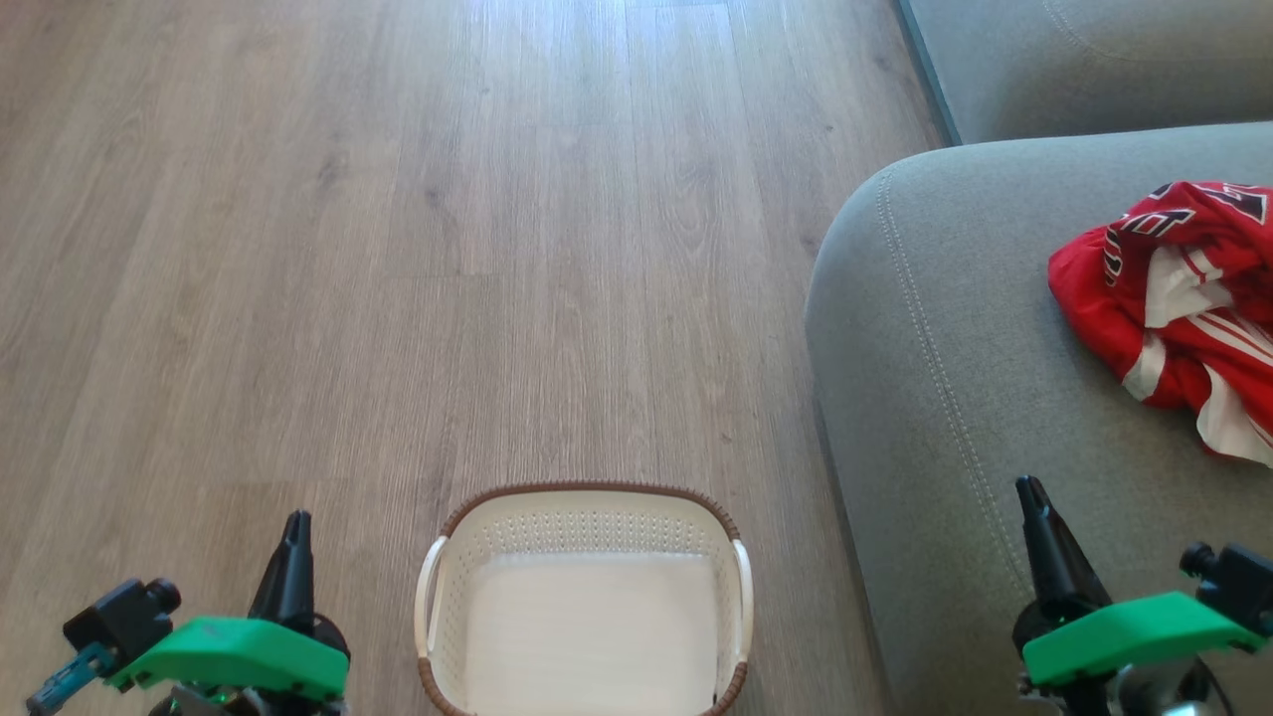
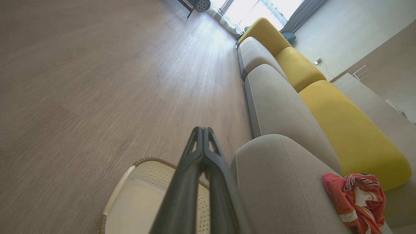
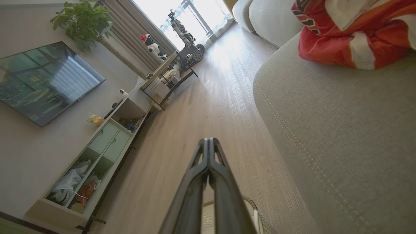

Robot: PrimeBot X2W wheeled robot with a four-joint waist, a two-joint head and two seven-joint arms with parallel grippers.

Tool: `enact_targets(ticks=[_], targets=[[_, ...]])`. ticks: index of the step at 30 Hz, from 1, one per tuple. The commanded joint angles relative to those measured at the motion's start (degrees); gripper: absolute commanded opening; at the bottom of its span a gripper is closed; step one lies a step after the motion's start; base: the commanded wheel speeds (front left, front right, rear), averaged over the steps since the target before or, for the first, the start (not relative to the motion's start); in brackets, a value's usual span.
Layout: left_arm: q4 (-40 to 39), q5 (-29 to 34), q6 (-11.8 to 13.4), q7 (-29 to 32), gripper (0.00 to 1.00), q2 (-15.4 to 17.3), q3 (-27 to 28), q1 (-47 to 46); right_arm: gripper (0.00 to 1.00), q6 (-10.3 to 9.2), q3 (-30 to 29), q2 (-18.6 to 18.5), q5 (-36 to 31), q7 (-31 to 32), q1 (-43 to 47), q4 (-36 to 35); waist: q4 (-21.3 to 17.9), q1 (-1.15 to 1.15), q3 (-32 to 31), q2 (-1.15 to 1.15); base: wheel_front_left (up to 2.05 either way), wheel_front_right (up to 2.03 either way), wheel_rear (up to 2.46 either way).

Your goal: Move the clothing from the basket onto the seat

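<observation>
The red and white clothing lies crumpled on the grey seat at the right. The white basket with a brown rim stands on the wood floor at the bottom middle, and I see nothing inside it. My left gripper hangs shut to the left of the basket, holding nothing. My right gripper hangs shut over the seat's front part, short of the clothing. In the left wrist view my left gripper points past the basket and the seat, with the clothing at the lower right. In the right wrist view my right gripper is shut beside the seat, below the clothing.
Wood floor stretches ahead and to the left. A second grey cushion lies at the top right. Yellow back cushions line the sofa. A TV and a low shelf unit stand along the far wall.
</observation>
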Motion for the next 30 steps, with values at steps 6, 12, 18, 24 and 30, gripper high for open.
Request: enact_targets(ticks=[6, 12, 18, 24, 30], targets=[[-1.3, -4.0, -1.2, 1.2, 0.0, -0.4, 2.6, -3.8, 0.0, 0.21, -0.6, -0.2, 4.5, 1.0, -4.1, -1.0, 0.0, 0.0, 0.1, 0.0, 0.0, 0.0, 0.0], [-0.9, -7.2, -1.9, 2.2, 0.0, -1.0, 3.6, -4.3, 0.0, 0.23, -1.1, 0.1, 8.0, 1.9, -4.8, -0.4, -0.1, 0.0, 0.3, 0.0, 0.0, 0.0, 0.0], [-0.6, -10.3, -2.5, 3.1, 0.0, -1.5, 4.6, -4.8, 0.0, 0.26, -1.7, 0.4, 11.4, 2.7, -5.4, 0.2, -0.1, 0.0, 0.4, 0.0, 0.0, 0.0, 0.0], [-0.3, -13.5, -3.2, 4.1, 0.0, -2.1, 5.6, -5.3, 0.0, 0.28, -2.2, 0.7, 14.9, 3.6, -6.1, 0.8, -0.1, 0.0, 0.6, 0.0, 0.0, 0.0, 0.0], [0.0, -16.1, -3.7, 5.0, 0.0, -2.6, 6.5, -5.7, 0.0, 0.3, -2.7, 1.0, 17.7, 4.3, -6.6, 1.3, -0.1, 0.0, 0.7, 0.0, 0.0, 0.0, 0.0]])
